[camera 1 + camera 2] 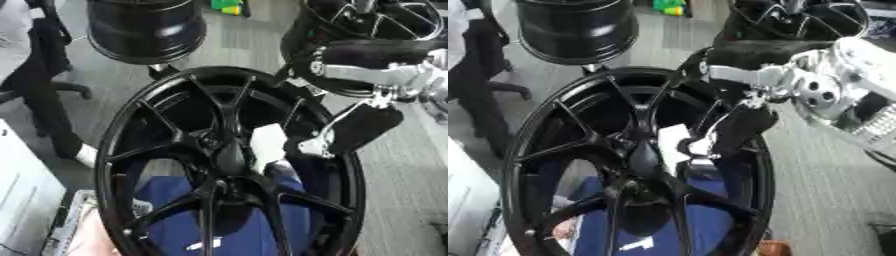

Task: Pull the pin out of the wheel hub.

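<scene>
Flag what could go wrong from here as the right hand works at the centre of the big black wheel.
1. The right hand sits among the spokes of the wheel hub; pulling back at an angle could catch it on a spoke.
2. The pale piece by the hub centre, which may be the pin, is partly hidden by the hand, so a slipped pull might go unseen.
3. Two other wheels stand close behind; a sudden release could swing the arm into them.

The wheel hub (229, 165) stands at centre; a second rim (145, 29) sits behind at eleven o'clock, a third (372, 22) at one — the right hand (363, 127) reaching in from two o'clock.
</scene>
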